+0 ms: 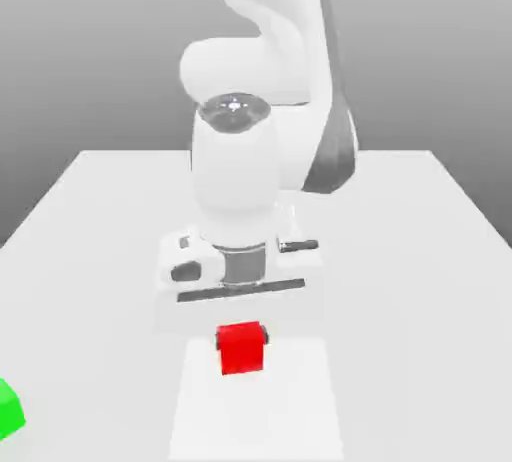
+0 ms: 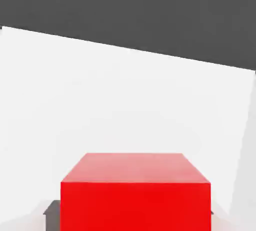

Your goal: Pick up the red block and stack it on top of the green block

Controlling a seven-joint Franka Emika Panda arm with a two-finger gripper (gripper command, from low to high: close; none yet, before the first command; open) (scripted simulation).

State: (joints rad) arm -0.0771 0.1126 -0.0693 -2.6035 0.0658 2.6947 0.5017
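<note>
Plain white tabletop [image 1: 420, 250] against a grey backdrop [image 1: 90, 40] — the pincer [image 1: 241, 336] grips the red block [image 1: 241, 348] at centre front; the green block [image 1: 8, 408] lies well apart, at the exterior view's left edge.

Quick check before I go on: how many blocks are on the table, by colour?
Red block: 1, between the gripper fingers
Green block: 1, at the exterior view's left edge
Total: 2
</note>
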